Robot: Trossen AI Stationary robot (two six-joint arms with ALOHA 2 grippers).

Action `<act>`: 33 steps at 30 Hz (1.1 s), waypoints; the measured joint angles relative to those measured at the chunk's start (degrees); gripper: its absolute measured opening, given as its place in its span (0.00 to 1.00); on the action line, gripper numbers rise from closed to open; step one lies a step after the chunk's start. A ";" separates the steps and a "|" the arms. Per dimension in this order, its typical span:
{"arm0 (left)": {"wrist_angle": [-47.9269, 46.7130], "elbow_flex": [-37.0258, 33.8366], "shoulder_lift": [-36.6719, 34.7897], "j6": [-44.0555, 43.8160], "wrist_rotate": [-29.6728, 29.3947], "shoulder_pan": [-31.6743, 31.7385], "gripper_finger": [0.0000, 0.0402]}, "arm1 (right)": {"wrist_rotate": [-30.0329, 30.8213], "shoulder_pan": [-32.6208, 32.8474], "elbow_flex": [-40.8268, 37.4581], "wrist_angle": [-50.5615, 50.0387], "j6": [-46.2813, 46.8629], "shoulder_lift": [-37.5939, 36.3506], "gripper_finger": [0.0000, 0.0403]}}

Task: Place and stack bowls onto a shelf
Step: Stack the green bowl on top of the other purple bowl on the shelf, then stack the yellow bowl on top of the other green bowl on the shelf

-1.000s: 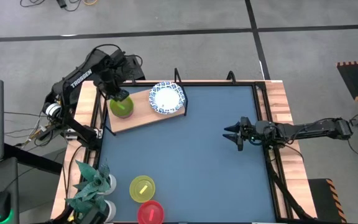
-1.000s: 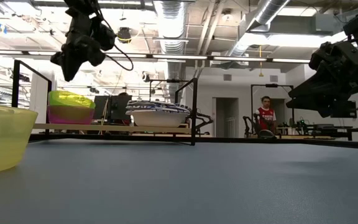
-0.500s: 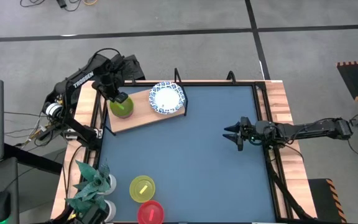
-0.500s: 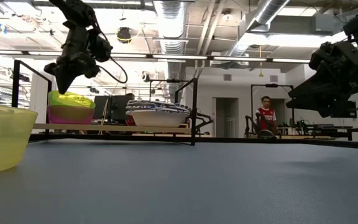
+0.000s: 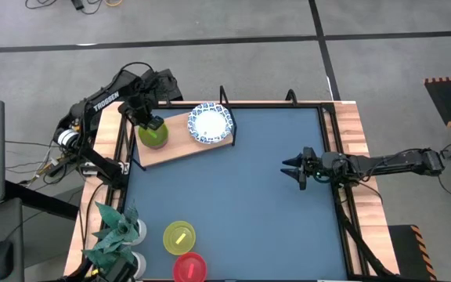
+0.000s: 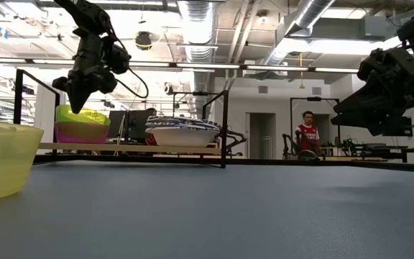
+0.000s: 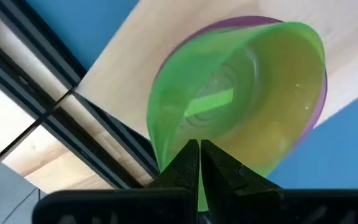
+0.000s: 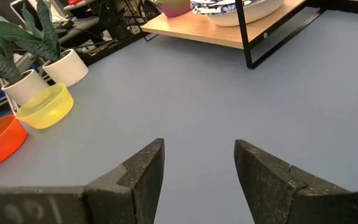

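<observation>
The green bowl [image 7: 241,106] sits nested in the purple bowl [image 6: 77,134] at the left end of the light-wood shelf [image 5: 180,146]. A stack of white blue-rimmed bowls [image 5: 210,123] rests on the shelf's right part. The yellow bowl [image 5: 179,236] and red bowl [image 5: 189,267] stand on the table near its near left corner. My left gripper [image 7: 199,147] is shut, pointing down at the green bowl's rim [image 6: 74,109]. My right gripper [image 5: 294,172] hovers open over the table's right side, away from every bowl. My left gripper comes from above with its shut fingertips [image 7: 191,155] at the green bowl's rim on the side toward the shelf's left end [image 7: 163,158]. The fingers hide the spot, and I cannot tell whether they touch the bowl. The bowl stays seated in the purple one.
A potted green plant [image 5: 116,231] stands beside the yellow and red bowls. Black metal uprights [image 6: 225,126] frame the shelf's ends. The wide blue-grey tabletop [image 5: 241,211] lies between the two arms. A person [image 6: 307,135] stands far off in the room.
My left gripper has come down toward the green bowl with its fingers shut, its tips dropping from well above the rim to rim level. The bowls have kept their places.
</observation>
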 joint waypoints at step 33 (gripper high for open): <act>2.82 -0.29 -1.81 -5.95 -12.41 -3.15 0.00 | -0.01 0.00 -0.01 -0.01 1.79 -0.01 0.55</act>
